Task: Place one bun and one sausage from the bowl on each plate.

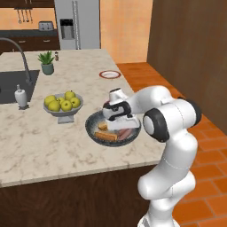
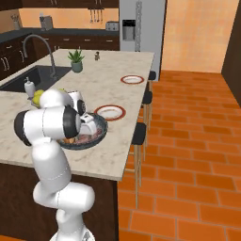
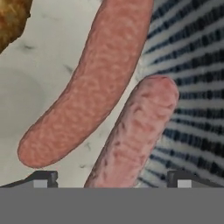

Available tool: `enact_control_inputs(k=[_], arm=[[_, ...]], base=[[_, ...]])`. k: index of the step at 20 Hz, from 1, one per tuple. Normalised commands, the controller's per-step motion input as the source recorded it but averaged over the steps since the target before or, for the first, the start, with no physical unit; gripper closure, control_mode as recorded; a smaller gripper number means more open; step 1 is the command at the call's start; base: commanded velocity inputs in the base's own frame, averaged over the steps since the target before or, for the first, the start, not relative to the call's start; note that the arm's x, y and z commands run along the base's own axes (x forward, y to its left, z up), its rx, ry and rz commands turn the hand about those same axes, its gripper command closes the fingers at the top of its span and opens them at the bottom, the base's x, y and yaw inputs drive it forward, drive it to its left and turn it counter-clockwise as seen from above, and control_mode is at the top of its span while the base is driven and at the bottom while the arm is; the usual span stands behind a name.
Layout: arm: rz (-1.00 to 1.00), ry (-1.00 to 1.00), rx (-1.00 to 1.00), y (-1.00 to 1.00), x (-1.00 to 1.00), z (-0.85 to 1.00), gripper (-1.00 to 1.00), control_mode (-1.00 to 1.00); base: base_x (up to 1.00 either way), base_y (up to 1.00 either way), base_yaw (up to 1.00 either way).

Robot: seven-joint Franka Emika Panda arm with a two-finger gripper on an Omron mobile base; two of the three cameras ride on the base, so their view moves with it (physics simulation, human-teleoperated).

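The dark ribbed bowl (image 1: 91,131) (image 2: 100,133) sits near the counter's front edge, and my gripper (image 1: 120,128) (image 2: 87,132) reaches down into it. In the hand view my gripper (image 3: 113,179) is open, its fingertips (image 3: 43,177) on either side of the end of one pink sausage (image 3: 135,135). A second, longer sausage (image 3: 96,83) lies beside it on the speckled inside, by the bowl's ribbed rim (image 3: 192,65). A browned bun (image 3: 11,17) shows in the corner, and the buns (image 1: 106,135) lie at the bowl's left. One red-rimmed plate (image 2: 110,112) lies just behind the bowl, another (image 1: 110,74) (image 2: 132,79) farther back.
A grey pedestal bowl of yellow-green apples (image 1: 63,106) stands left of the bowl. Behind it are a soap dispenser (image 1: 21,97), the sink (image 1: 13,84) with its tap and a potted plant (image 1: 46,62). Dark stools (image 2: 140,134) line the counter's right edge.
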Motion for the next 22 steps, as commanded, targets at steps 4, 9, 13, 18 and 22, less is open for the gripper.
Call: enact_control_inputs(k=[4, 9, 13, 18, 22], arm=[[-0.03, -0.02, -0.03, 0.0, -0.1, -0.45, -1.0, -1.0], [-0.08, -0.02, -0.04, -0.02, -0.03, -0.73, 1.0, -1.0], [-0.09, -0.16, 0.01, -0.53, -0.33, -1.0, 1.0, -1.0], [-0.07, -0.29, 0.1, -0.27, -0.66, 0.12, 1.0, -1.0], [-0.12, -0.38, 0.11, -0.09, -0.41, 1.0, 1.0, -1.0]], base=[[0.0, 0.0, 0.0], [0.0, 0.0, 0.0], [0.0, 0.0, 0.0], [0.0, 0.0, 0.0], [0.0, 0.0, 0.0]])
